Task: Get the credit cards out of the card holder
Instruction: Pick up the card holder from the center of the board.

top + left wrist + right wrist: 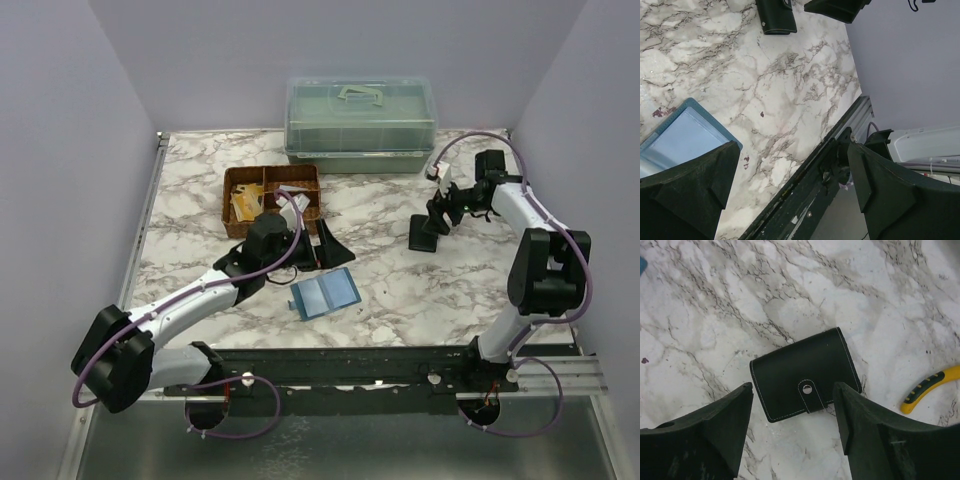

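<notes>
Right wrist view: the small black leather card holder (805,372) lies closed on the white marble-pattern table (715,300), its snap tab fastened and facing up. It sits directly under the right gripper (792,390), whose two black fingers stand spread, one to each side of it; no contact shows. In the top external view it lies on the table's right half, at mid-depth. The left gripper (792,150), fingers wide apart and empty, hovers near a light-blue flat folder (682,137) left of centre.
</notes>
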You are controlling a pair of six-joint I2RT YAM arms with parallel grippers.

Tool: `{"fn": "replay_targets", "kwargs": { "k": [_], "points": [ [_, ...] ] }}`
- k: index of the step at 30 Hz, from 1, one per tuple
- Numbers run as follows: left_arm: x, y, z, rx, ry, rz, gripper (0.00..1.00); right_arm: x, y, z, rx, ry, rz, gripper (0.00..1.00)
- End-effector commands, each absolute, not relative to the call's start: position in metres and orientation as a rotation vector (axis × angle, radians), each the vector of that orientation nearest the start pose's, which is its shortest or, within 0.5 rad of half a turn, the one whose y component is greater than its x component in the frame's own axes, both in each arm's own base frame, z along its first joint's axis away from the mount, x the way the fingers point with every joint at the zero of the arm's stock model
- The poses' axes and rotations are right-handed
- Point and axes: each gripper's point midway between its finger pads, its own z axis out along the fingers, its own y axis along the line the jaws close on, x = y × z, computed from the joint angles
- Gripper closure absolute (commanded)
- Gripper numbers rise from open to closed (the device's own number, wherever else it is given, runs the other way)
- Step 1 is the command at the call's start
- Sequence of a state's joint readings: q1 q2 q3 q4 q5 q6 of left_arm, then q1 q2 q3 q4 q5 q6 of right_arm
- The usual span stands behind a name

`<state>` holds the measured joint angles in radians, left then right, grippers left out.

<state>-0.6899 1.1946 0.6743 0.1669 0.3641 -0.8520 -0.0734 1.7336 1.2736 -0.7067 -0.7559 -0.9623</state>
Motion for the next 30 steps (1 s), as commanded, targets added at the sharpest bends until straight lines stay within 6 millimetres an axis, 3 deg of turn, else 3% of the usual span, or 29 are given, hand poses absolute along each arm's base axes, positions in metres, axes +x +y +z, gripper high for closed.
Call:
{"fn": "replay_targets", "kwargs": {
  "k": [1,5,12,25,30],
  "points": [
    [0.23,-0.309,0.178,0.083,2.151,-1.317,0.01,0.386,0.058,0.08,-1.126,2.189,0.475,0.32],
    [0.23,-0.313,0.176,0.082,2.159,-1.331,0.02,0.389,0.058,0.059,-1.077,2.271,0.398,0.36],
    [0.228,-0.316,0.174,0.081,2.167,-1.335,0.02,0.402,0.042,0.045,-0.954,2.358,0.258,0.38],
    [0.228,-0.328,0.168,0.104,2.19,-1.344,0.02,0.389,0.056,0.024,-0.997,2.389,0.279,0.43],
    [0.229,-0.333,0.166,0.113,2.199,-1.346,0.02,0.383,0.057,0.023,-1.016,2.402,0.305,0.54]
  ]
}}
